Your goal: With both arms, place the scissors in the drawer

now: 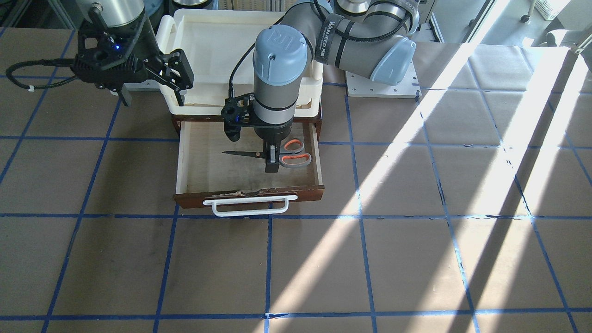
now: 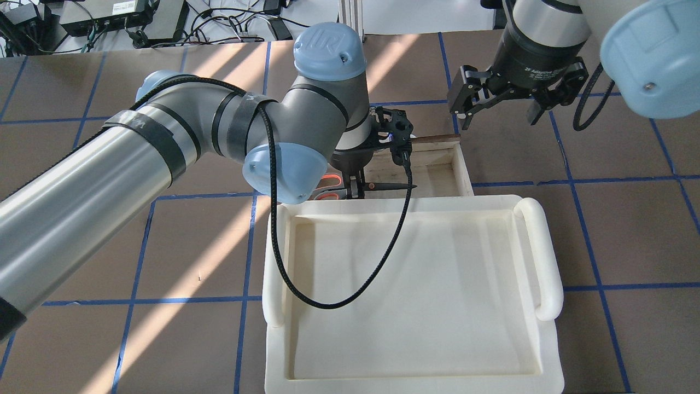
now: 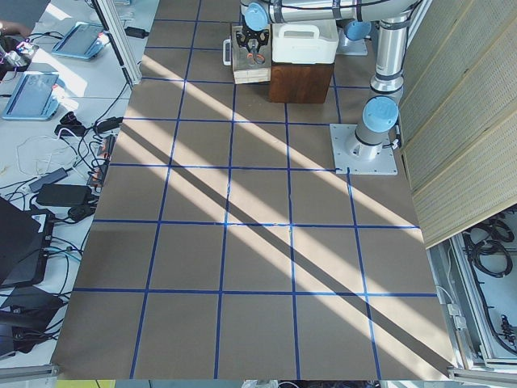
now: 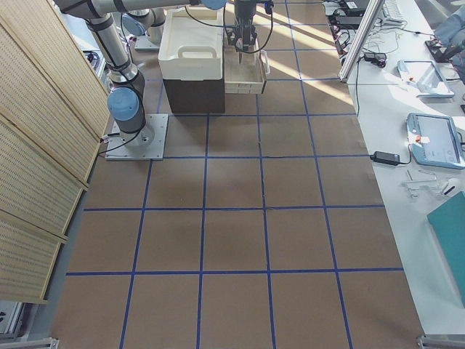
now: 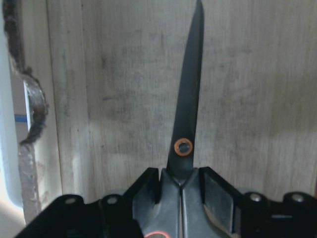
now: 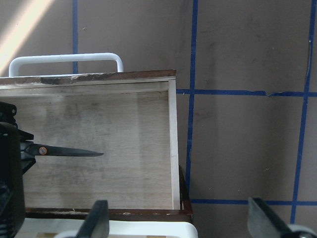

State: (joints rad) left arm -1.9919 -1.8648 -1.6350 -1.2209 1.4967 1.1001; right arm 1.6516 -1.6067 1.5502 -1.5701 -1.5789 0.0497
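Exterior front-facing view, left to right: the right gripper (image 1: 152, 90) hangs above the table (image 1: 416, 240), just beside the left rim of the cream tray (image 1: 167, 34), with its fingers spread wide apart. The drawer (image 1: 182, 159) stands pulled out from under the tray toward the near side, its white handle (image 1: 249, 206) along the near edge. Bare pale floor fills the drawer's left half, closed in by low walls on the left, right and near sides. The left gripper (image 1: 272, 159) reaches straight down into the drawer's right half, its fingers clamped on the scissors (image 1: 243, 153) just behind the pivot. The closed blades point left across the floor. The handle loops lie right of the fingers, near the right wall but apart from it. Whether the scissors touch the floor cannot be told. Right of the drawer stretches taped brown table crossed by bands of sunlight.
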